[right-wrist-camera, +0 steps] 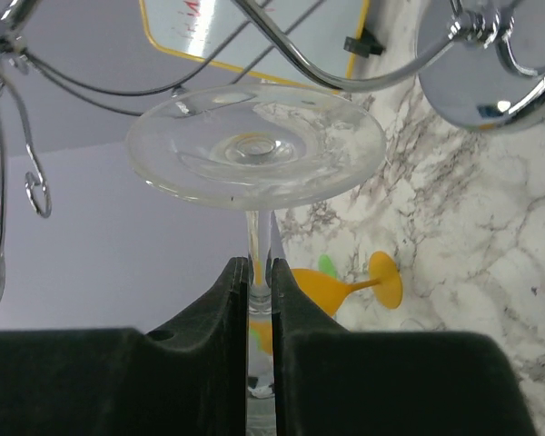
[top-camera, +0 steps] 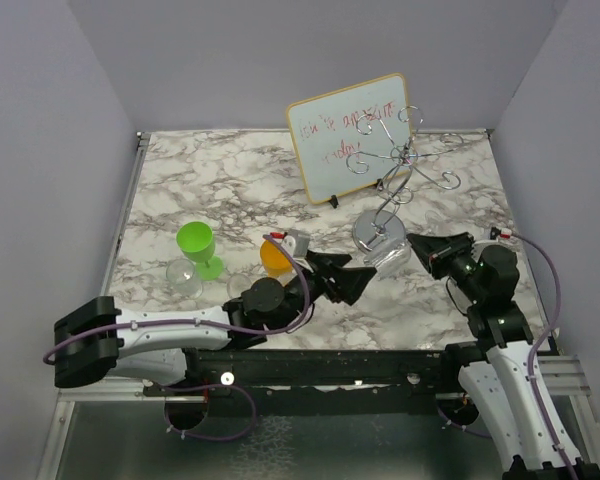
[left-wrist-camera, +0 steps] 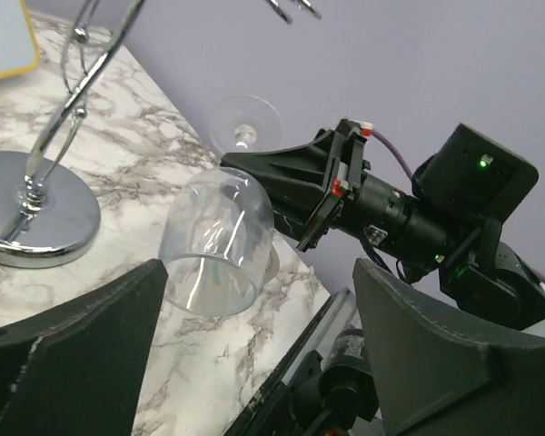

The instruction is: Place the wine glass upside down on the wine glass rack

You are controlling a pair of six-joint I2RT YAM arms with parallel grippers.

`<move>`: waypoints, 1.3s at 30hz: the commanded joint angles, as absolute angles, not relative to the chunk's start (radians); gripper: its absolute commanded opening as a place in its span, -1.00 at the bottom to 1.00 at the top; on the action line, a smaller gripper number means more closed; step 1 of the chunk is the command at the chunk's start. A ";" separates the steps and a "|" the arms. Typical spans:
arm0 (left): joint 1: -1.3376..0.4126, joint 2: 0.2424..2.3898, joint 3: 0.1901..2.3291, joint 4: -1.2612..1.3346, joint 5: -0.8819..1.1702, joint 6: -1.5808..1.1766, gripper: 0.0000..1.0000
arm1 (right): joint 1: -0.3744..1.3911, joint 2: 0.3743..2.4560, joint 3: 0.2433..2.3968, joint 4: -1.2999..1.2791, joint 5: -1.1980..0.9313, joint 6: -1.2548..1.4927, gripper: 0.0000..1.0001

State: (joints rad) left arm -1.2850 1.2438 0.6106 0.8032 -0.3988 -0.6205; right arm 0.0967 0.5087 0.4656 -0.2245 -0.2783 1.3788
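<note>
Near the front of the marble table (top-camera: 180, 190), just beside the round disc base of the wine glass rack (top-camera: 372, 235), the wine glass (top-camera: 388, 262) was hard to make out from above: a pale, see-through shape between the two grippers. The right gripper (top-camera: 422, 250) had its jaws closed on the thin stem, its fingers (right-wrist-camera: 227, 309) pressing it from both sides. In the right wrist view the bowl was hidden behind those fingers. Only the foot and a short piece of stem showed, with the rack's curled wire arms crossing just beyond the foot. The left wrist view showed the glass tilted, rim low and foot high; whether the rim touched the marble could not be told. The rack's top was cut off in both wrist views.

The left gripper (top-camera: 345, 276) had its jaws spread wide and held nothing. The bowl's mouth faced it, apart from both fingers. Behind the rack leaned a whiteboard (top-camera: 348, 135) with red writing too smeared to read, and the rack's arms overlapped its right edge in the top view. An orange glass (top-camera: 275, 256) was partly hidden by the left arm's wrist. A green glass (top-camera: 197, 243) stood well to the left, and a clear glass (top-camera: 183, 278) just beside it was too faint to make out in shape.
</note>
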 commanded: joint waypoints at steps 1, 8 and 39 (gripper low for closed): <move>-1.289 1.105 0.573 0.716 -0.487 -0.611 0.74 | 0.098 0.439 0.468 -0.114 -0.214 1.108 -0.99; -1.288 1.049 0.644 0.599 -0.466 -0.598 0.96 | 0.098 0.280 0.437 -0.073 -0.219 0.790 -0.99; -0.951 1.106 1.106 -0.117 -0.268 -0.496 0.98 | 0.097 0.422 0.534 0.237 -0.505 0.220 -0.99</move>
State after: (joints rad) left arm -0.9981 1.1080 1.0843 -0.0349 -0.3634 -0.4896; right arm 0.0967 0.3786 0.4908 0.0929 -0.4332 0.2703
